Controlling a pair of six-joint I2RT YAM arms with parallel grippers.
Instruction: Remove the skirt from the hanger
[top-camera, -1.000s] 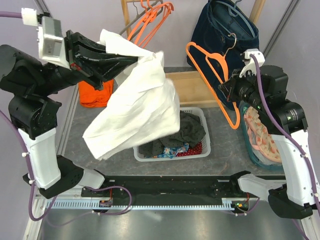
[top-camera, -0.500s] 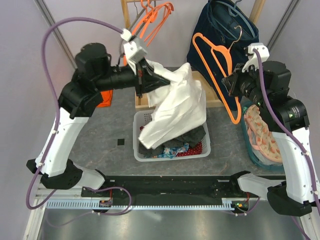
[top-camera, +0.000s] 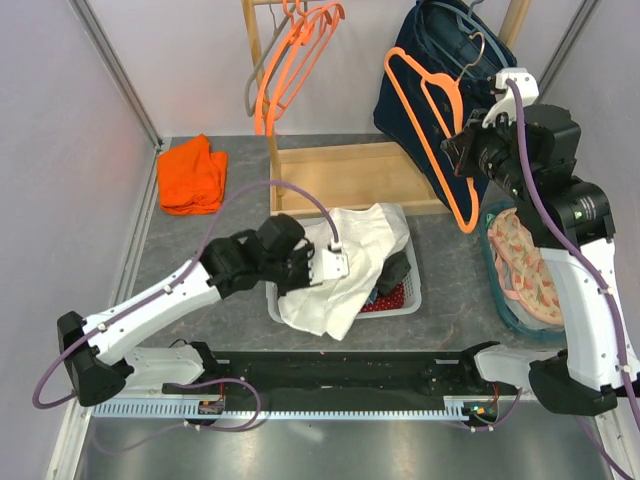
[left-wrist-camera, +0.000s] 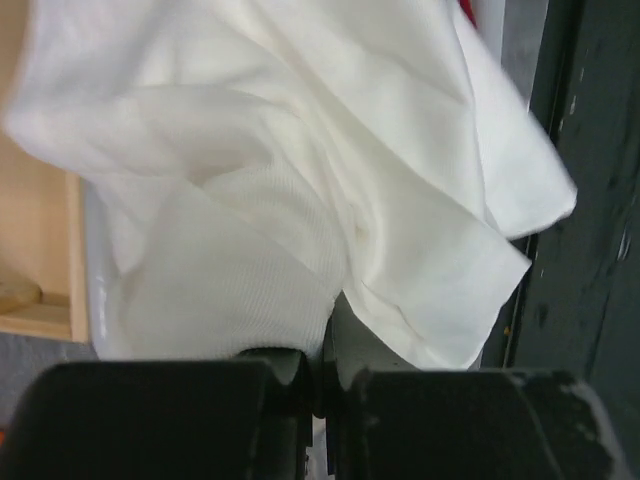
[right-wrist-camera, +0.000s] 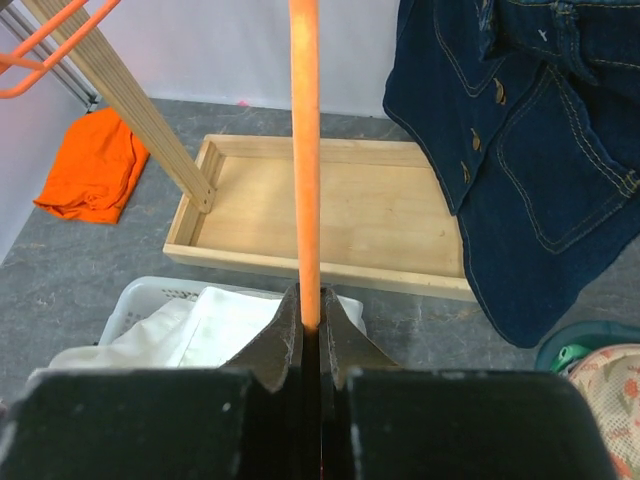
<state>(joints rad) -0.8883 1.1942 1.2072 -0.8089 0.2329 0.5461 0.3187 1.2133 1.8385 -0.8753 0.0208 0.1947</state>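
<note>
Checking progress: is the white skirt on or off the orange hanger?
Off: the skirt drapes over the basket; the right gripper holds the bare orange hanger.

On basket (top-camera: 414, 288) — skirt (top-camera: 350, 268); rightward, hanger (top-camera: 432, 118)

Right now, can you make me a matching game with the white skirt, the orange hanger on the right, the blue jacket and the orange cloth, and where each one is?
Things:
1. white skirt
2. orange hanger on the right
3. blue jacket
4. orange cloth

Places:
A. lying folded on the table
B. pinched in the right pincer
C. draped over the white basket
D. hanging up at the back

Pairs: 1-C, 2-B, 3-D, 4-A.
</note>
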